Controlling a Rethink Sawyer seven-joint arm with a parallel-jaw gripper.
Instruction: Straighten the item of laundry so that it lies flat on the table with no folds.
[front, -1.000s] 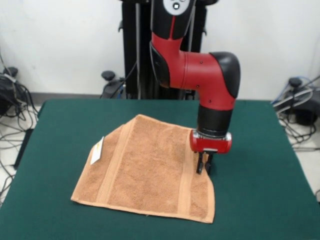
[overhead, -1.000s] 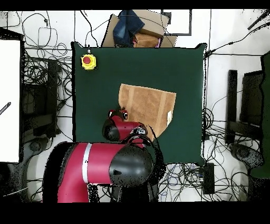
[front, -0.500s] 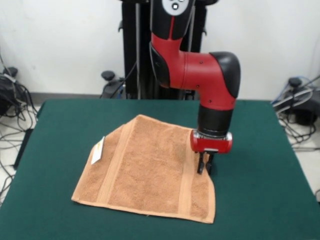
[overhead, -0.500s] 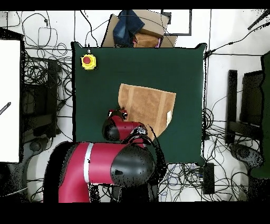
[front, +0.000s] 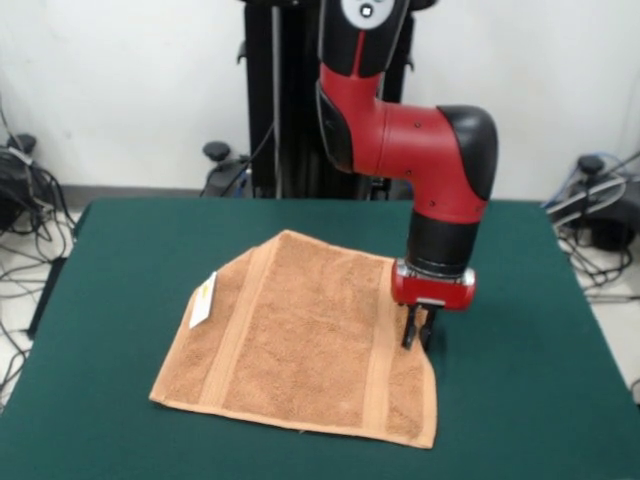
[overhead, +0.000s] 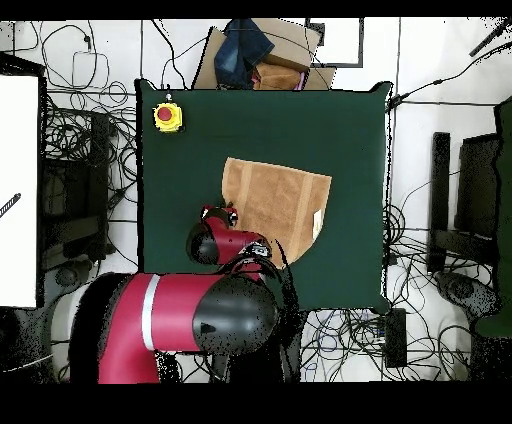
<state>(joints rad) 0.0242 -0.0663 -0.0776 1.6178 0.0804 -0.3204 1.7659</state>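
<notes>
The orange-tan towel (front: 300, 340) lies spread near the middle of the green table (front: 130, 250). Two woven bands run across it, and a white tag (front: 203, 300) sits on its left edge. Its far left corner looks cut off on a slant, as if folded under. My gripper (front: 416, 338) slants down at the towel's right edge, with its fingers closed together on the cloth there. In the overhead view the towel (overhead: 275, 198) lies just beyond my red wrist (overhead: 215, 240), which hides the fingers.
A yellow box with a red button (overhead: 167, 116) stands at one far corner of the table in the overhead view. A cardboard box with dark cloth (overhead: 255, 55) sits beyond the table's edge. Cables lie on the floor all around.
My gripper and arm have shifted a little to the right in the front view. The whole towel has slid the same way with it.
</notes>
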